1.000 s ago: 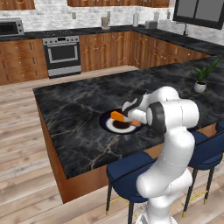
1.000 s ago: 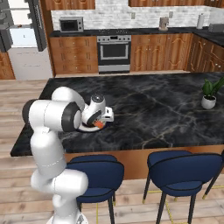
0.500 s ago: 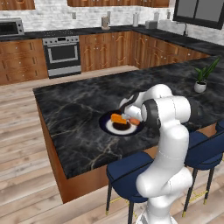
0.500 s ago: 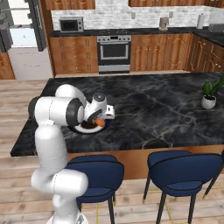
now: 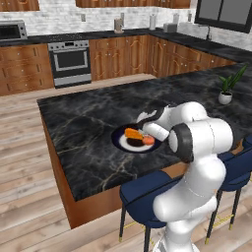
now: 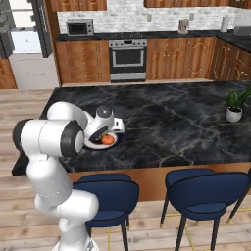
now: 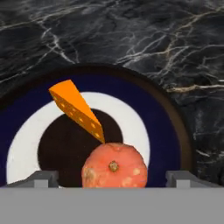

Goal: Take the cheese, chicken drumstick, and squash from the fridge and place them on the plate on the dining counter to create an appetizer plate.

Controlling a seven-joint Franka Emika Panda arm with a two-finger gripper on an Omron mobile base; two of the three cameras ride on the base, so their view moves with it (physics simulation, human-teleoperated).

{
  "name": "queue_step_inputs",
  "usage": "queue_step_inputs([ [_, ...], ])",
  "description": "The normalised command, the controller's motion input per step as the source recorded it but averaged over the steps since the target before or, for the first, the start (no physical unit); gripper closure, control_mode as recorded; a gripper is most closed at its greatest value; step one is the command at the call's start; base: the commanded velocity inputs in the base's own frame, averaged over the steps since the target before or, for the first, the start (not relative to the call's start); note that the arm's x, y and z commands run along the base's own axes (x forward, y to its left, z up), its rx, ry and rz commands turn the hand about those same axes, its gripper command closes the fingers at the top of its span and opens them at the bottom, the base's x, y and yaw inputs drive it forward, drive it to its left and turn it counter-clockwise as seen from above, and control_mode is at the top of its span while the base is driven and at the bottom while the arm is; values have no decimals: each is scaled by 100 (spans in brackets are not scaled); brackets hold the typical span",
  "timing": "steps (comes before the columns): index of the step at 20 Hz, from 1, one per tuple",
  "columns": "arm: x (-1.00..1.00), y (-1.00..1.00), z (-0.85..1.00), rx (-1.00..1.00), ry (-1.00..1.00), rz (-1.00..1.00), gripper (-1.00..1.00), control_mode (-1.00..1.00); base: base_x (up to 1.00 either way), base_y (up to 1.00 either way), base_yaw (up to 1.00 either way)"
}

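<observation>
On the black marble dining counter (image 7: 131,35) lies a dark blue and white plate (image 7: 162,109). An orange cheese (image 7: 78,109) wedge rests on the plate's middle. The round red-orange squash (image 7: 114,165) sits on the plate just beside it. My gripper (image 7: 113,179) hangs low over the plate, open, its fingertips (image 7: 41,178) wide on either side of the squash with a gap to it. From the base, the plate (image 5: 120,143), cheese (image 5: 132,133), squash (image 5: 148,141) and gripper (image 5: 147,134) are near the counter's front edge. The chicken drumstick is out of view. The fridge (image 6: 27,54) stands open far back left.
A potted plant (image 5: 227,91) stands at the counter's right end. Blue stools (image 6: 206,184) line the counter's near side below my arm. A stove (image 5: 71,61) and wooden cabinets run along the back wall.
The jaws have spread wide apart and the squash now lies free on the plate. The hand has shifted only slightly above the plate.
</observation>
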Motion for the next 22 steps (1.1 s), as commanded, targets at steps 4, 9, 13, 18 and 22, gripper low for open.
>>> queue_step_inputs([
  [4,-91,60,100,2,7,0,-100,-100,0,0,0],
  [9,-57,67,100,5,31,0,-100,-100,0,0,0],
  [13,-47,56,100,8,42,0,-100,-100,0,0,0],
  [18,-85,34,88,1,25,0,-100,-100,0,0,0],
  [22,-100,11,45,-5,-5,0,-100,-100,0,0,0],
])
